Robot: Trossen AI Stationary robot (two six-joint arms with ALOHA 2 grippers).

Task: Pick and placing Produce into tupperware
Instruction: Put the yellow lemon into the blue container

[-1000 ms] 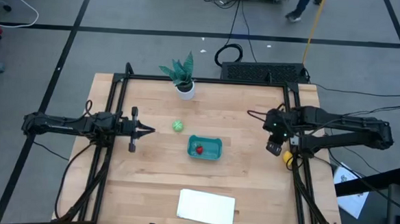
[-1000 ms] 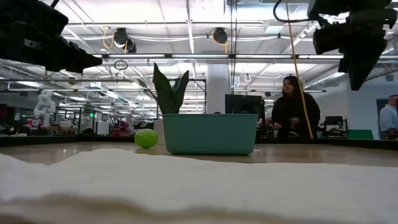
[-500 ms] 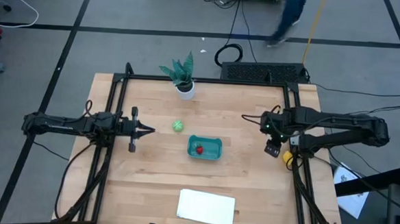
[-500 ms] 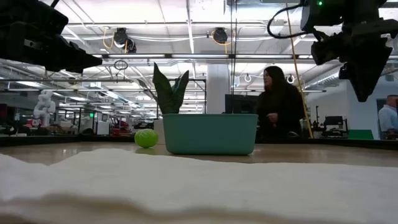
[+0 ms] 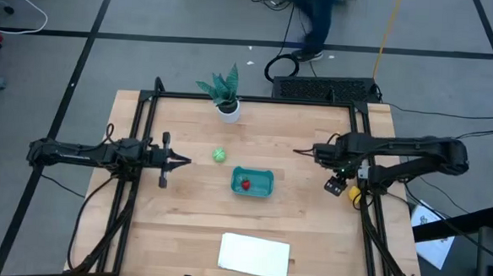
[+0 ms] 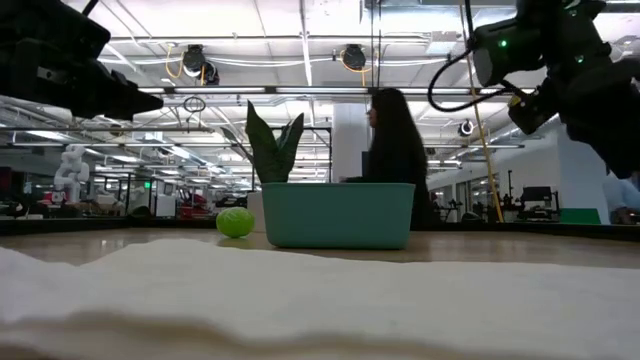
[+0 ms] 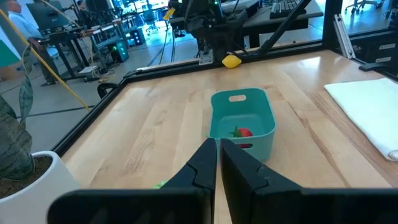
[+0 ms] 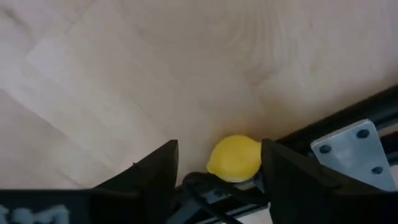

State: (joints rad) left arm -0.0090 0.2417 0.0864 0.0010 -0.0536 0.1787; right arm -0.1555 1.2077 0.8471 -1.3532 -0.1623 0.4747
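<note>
The teal tupperware (image 5: 252, 182) stands mid-table with the red strawberry piece (image 5: 245, 184) inside it. The round green piece (image 5: 219, 155) lies on the wood to its far left. The yellow lemon piece (image 5: 353, 194) lies at the table's right edge, against the black frame rail (image 8: 348, 146). My right gripper (image 8: 219, 152) hangs above the lemon (image 8: 235, 158), pointing down and open, one finger on each side of it and clear of it. My left gripper (image 5: 184, 159) waits shut at the table's left, pointing toward the tupperware (image 7: 241, 118).
A potted plant (image 5: 228, 95) stands at the far edge. A flat white sheet (image 5: 255, 255) lies near the front edge. Black frame rails (image 5: 368, 237) run along both sides of the table. A person (image 6: 395, 150) walks past beyond the far edge.
My right gripper has sunk toward the table over the lemon and tipped from slanting to pointing nearly straight down. The person behind the table has walked across toward the left. The produce and the tupperware have stayed put.
</note>
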